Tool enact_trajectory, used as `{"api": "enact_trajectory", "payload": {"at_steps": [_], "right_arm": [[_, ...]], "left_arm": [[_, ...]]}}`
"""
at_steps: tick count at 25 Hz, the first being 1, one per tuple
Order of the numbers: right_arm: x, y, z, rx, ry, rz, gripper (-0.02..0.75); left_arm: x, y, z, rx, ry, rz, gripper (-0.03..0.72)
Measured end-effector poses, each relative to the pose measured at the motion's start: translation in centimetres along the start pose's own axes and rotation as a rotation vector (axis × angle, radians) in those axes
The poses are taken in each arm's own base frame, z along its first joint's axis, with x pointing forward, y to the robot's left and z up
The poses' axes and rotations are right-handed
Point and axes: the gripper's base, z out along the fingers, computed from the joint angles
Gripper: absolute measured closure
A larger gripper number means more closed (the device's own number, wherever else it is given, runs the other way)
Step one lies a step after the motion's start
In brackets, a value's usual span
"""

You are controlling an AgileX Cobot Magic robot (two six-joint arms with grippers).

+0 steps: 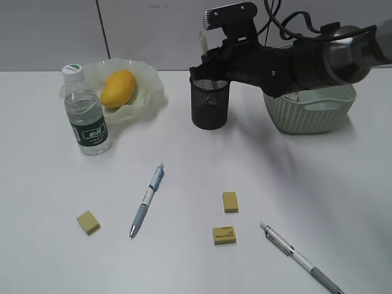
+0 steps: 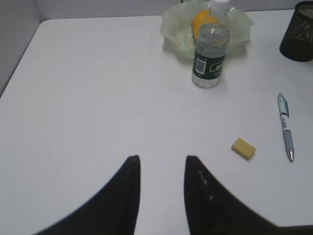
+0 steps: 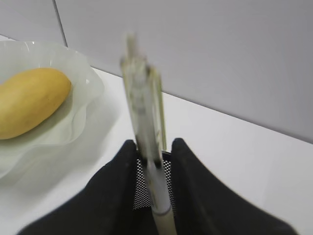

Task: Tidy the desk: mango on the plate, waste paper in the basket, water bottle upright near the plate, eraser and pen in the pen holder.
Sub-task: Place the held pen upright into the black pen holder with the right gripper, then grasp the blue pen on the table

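My right gripper (image 1: 207, 66) (image 3: 153, 144) hangs over the black mesh pen holder (image 1: 209, 104) (image 3: 141, 188). A pale pen (image 3: 144, 112) stands blurred between its jaws with a gap on one side, so the gripper is open. The mango (image 1: 118, 87) lies in the wavy plate (image 1: 150, 98). Beside the plate the water bottle (image 1: 87, 116) stands upright. Two more pens (image 1: 147, 199) (image 1: 300, 258) and three yellow erasers (image 1: 88, 222) (image 1: 229, 201) (image 1: 224, 235) lie on the desk. The left gripper (image 2: 161, 161) is open and empty above bare desk. The waste paper is out of view.
The green basket (image 1: 312, 110) stands at the back right, partly behind the right arm. A grey wall runs along the desk's far edge. In the left wrist view an eraser (image 2: 243, 148) and a pen (image 2: 285, 127) lie to the right of the gripper.
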Motion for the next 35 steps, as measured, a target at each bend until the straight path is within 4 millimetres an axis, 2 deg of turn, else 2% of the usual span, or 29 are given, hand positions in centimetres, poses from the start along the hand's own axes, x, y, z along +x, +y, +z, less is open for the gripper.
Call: {"api": "enact_trajectory", "payload": {"at_steps": [3,5,8,12,17,21,26,30,35], "right_arm": [[0.0,0.0,0.0,0.0,0.001,0.018,0.356],[0.1,0.0,0.0,-0.001,0.01,0.034,0.276],[0.3,0.1,-0.2,-0.007,0.057,0.043,0.229],[-1.6,0.1,-1.6,-0.02,0.107,0.047,0.22],[-6.1,0.1,-4.7,-0.046,0.163,0.043,0.259],[-8.8,0.3,-7.0,-0.084,0.333,0.051,0.288],[-10.9,0.5,-9.4,-0.126,0.605,0.092,0.295],[-12.5,-1.5,-10.6,-0.09,0.675,0.17,0.299],[-11.8,-7.8,-11.8,0.045,0.783,0.253,0.299]], "left_arm": [[0.0,0.0,0.0,0.0,0.0,0.0,0.448],[0.0,0.0,0.0,0.0,0.0,0.0,0.448],[0.0,0.0,0.0,0.0,0.0,0.0,0.448],[0.0,0.0,0.0,0.0,0.0,0.0,0.448],[0.0,0.0,0.0,0.0,0.0,0.0,0.448],[0.0,0.0,0.0,0.0,0.0,0.0,0.448],[0.0,0.0,0.0,0.0,0.0,0.0,0.448],[0.0,0.0,0.0,0.0,0.0,0.0,0.448],[0.0,0.0,0.0,0.0,0.0,0.0,0.448]]}}
